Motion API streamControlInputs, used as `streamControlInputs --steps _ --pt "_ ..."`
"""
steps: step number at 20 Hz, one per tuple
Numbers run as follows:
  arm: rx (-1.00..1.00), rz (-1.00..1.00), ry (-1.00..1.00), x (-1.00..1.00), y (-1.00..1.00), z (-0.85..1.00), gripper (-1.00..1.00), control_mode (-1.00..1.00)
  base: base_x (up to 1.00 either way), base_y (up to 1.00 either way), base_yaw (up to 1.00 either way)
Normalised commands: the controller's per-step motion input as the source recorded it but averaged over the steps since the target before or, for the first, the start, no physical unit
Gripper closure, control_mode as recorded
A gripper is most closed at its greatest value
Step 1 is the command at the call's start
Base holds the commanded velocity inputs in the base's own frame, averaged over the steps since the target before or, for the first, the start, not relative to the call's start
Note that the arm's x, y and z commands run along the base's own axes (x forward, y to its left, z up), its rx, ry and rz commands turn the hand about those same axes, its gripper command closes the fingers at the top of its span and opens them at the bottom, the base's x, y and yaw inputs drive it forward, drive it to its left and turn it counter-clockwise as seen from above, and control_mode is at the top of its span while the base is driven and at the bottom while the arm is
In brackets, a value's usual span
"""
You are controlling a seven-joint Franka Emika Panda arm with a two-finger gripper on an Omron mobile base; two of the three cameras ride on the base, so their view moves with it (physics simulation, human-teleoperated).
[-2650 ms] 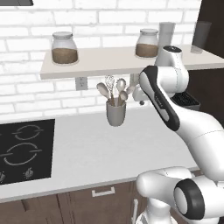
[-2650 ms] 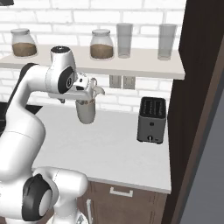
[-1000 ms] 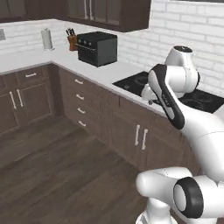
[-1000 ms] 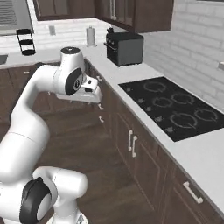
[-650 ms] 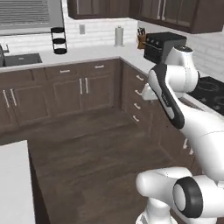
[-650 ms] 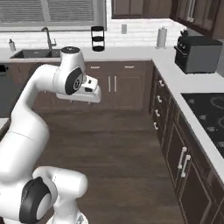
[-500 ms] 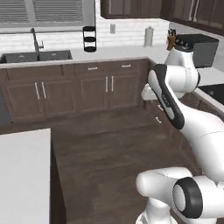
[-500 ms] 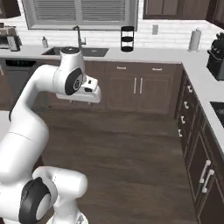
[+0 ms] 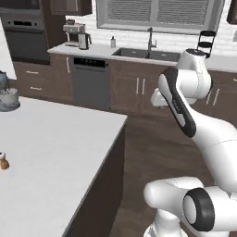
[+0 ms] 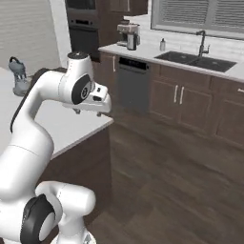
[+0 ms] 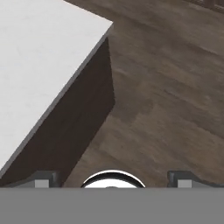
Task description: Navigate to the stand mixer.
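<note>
Dark wood flooring (image 10: 176,171) runs between a white-topped island (image 9: 51,157) and a far run of dark cabinets under a shuttered window. On the island's far left edge in the left base view stands the stand mixer (image 9: 6,95), blue-grey with a pale bowl, cut off by the frame; the right base view shows it (image 10: 18,75) at the far left, beyond the arm's elbow. Nearer on the island top lies a small orange-brown item (image 9: 3,163), too small to identify. Against the far wall sit a silver-and-black coffee machine (image 9: 77,35), a dishwasher (image 9: 90,83) below the counter, and a sink with a tall faucet (image 9: 150,37). The gripper (image 11: 112,179) hangs over the floor just right of the island's corner, fingertips (image 11: 43,180) spread wide apart with nothing between them.
</note>
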Motion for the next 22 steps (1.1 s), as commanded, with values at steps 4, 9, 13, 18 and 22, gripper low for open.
streamControlInputs --steps 4,9,13,18,22 --pt "0.00 0.00 0.00 0.00 0.00 0.00 -1.00 1.00 -0.07 -0.25 0.83" --pt "0.00 0.00 0.00 0.00 0.00 0.00 -1.00 1.00 0.13 -0.78 0.67" --pt "0.00 0.00 0.00 0.00 0.00 0.00 -1.00 1.00 0.48 -0.97 0.52" --pt "0.00 0.00 0.00 0.00 0.00 0.00 -1.00 1.00 0.54 -1.00 0.46" --pt "0.00 0.00 0.00 0.00 0.00 0.00 -1.00 1.00 0.55 -1.00 0.45"
